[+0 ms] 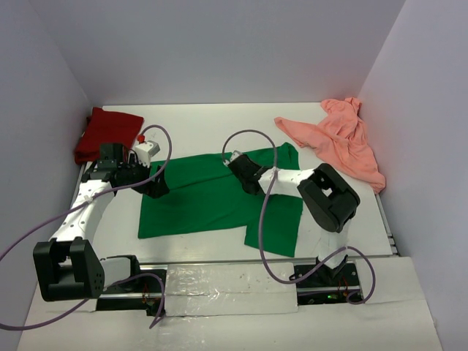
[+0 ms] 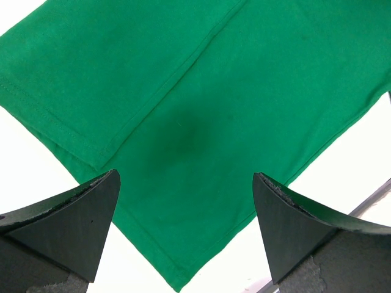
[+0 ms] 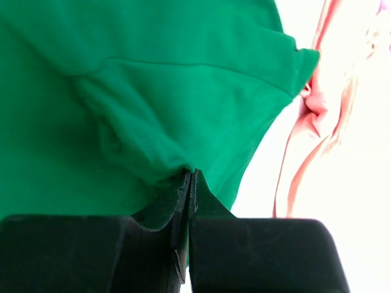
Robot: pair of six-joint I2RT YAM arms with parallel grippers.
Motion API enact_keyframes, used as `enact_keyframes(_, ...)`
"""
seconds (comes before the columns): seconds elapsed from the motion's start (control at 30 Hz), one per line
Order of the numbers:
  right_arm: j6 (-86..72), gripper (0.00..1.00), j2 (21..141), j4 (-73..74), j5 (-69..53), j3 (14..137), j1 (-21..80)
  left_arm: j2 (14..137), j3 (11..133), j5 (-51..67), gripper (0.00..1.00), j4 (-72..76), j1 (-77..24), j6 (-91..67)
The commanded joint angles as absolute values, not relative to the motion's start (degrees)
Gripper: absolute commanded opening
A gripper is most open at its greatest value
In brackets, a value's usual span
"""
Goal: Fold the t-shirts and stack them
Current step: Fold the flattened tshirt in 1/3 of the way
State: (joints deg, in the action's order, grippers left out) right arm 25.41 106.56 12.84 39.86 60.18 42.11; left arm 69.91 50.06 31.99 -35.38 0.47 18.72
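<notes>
- Beneath both pincers, seen from above, the green t-shirt (image 1: 212, 201) lies spread on the white surface (image 1: 197, 121). The dark red t-shirt (image 1: 106, 131) sits beyond the left pincer (image 1: 157, 183), and the salmon-pink t-shirt (image 1: 344, 139) lies beyond the right pincer (image 1: 238, 164), to its right.
- Left wrist view: jaws spread wide, gripping nothing, with flat green cloth below them.
- Right wrist view: jaws pressed together, pinching a raised green fold, with pink cloth to the right.

text: none legible | labels: none | signs: none
</notes>
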Motion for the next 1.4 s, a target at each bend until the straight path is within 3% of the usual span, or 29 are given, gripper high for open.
enact_keyframes(0.0, 25.14, 0.0, 108.02, 9.41, 42.8, 62.84, 39.39, 68.73, 50.1, 34.8, 0.99, -34.89, 0.53, 20.13)
enact_keyframes(0.27, 25.31, 0.01, 108.89, 7.39, 42.36, 63.37, 35.51, 68.99, 50.27, 36.03, 0.99, -35.51, 0.53, 20.74)
enact_keyframes(0.47, 25.14, 0.31, 108.28, 7.38, 41.22, 63.1, 35.51, 68.91, 50.36, 36.65, 0.99, -36.12, -1.05, 21.18)
enact_keyframes(0.6, 25.31, 0.41, 106.09, 7.03, 39.73, 62.32, 36.38, 68.82, 50.36, 36.83, 0.99, -36.12, -1.23, 21.36)
enact_keyframes(1.37, 19.6, 0.43, 103.45, 18.37, 31.82, 66.27, 41.75, 69.26, 50.18, 36.74, 0.99, -36.21, -1.41, 21.71)
